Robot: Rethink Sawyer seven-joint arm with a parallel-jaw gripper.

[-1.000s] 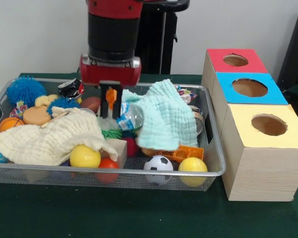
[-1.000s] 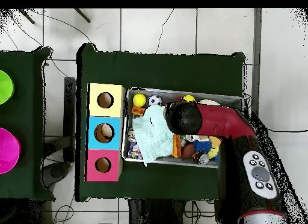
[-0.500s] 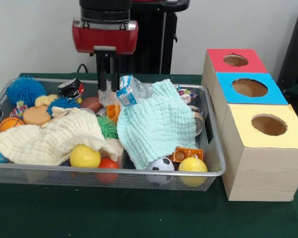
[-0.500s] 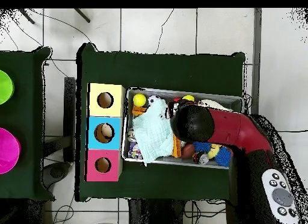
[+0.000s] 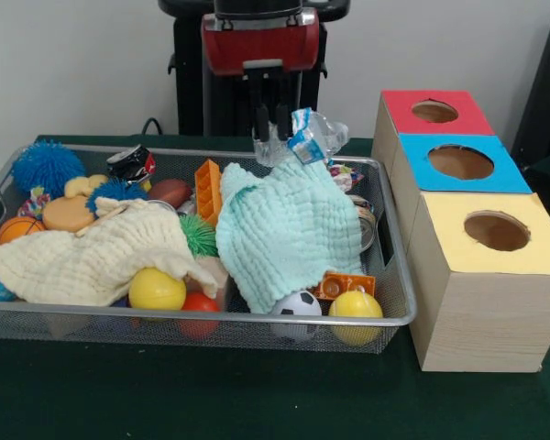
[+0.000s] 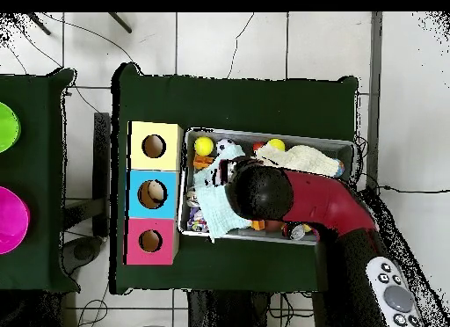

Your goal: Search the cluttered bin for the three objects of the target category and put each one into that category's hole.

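Claw: Sawyer's black two-fingered gripper [image 5: 269, 128] is clamped on a crumpled clear plastic bottle with a blue and white label [image 5: 304, 137], holding it in the air.
Change in height: a second ago the gripper was low among the clutter; half a second ago it had lifted the bottle just above the pile; now it hangs clear above the back rim.
Change in position: across the front views the gripper has travelled from about 10 o'clock of the pale green muslin cloth [image 5: 289, 229] to its 12 o'clock, toward the boxes.
Cloth: the green cloth, bunched and raised a second ago, now lies draped flat over the toys, down to the small black and white football [image 5: 295, 303].
Bin: the wide silver wire-mesh basket [image 5: 399, 302] sits at 9 o'clock of the boxes, still full of balls, a cream cloth [image 5: 92, 252] and an orange plastic block [image 5: 206, 190].
Hole: the round dark hole in the red-topped wooden box [image 5: 434, 111] lies at 3 o'clock of the gripper, well apart from it, with nothing over it.
Overhead: the arm [image 6: 303, 196] covers the bin's middle; bottle and fingers are hidden there.
Meaning: I judge one object is secured and in transit, not yet delivered; carrying it on to the red box remains.
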